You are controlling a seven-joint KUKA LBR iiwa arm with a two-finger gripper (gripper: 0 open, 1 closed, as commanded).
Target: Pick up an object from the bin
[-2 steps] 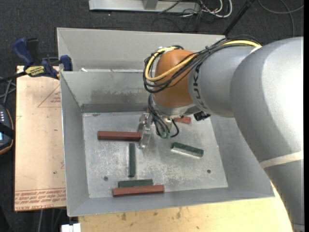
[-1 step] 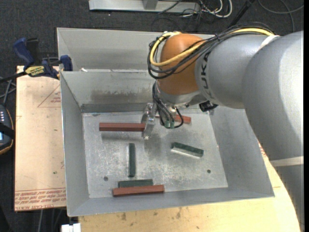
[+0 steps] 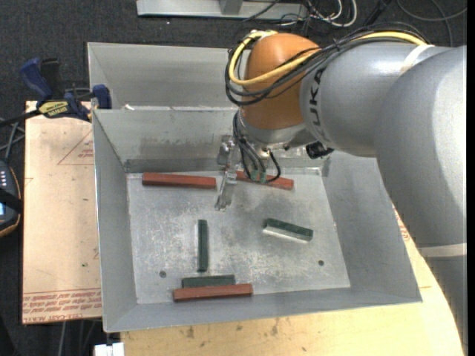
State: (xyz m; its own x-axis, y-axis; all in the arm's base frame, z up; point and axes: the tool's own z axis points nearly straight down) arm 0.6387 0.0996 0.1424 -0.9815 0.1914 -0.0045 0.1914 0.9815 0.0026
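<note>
Gripper (image 3: 225, 190) hangs over rear red bar (image 3: 178, 181); open or closed, cannot tell; best straddle bar's width squarely before closing.

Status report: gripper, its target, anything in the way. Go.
Gripper low at back of bin, over red bar. Nothing seen held. Green bar and green block lie apart, nearer the front.

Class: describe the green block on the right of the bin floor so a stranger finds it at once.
Find the grey metal bin and look at the right half of its floor. A short green block lies there alone, slightly tilted. Unlike the slim green strip mid-floor, it is chunky with a pale edge.
</note>
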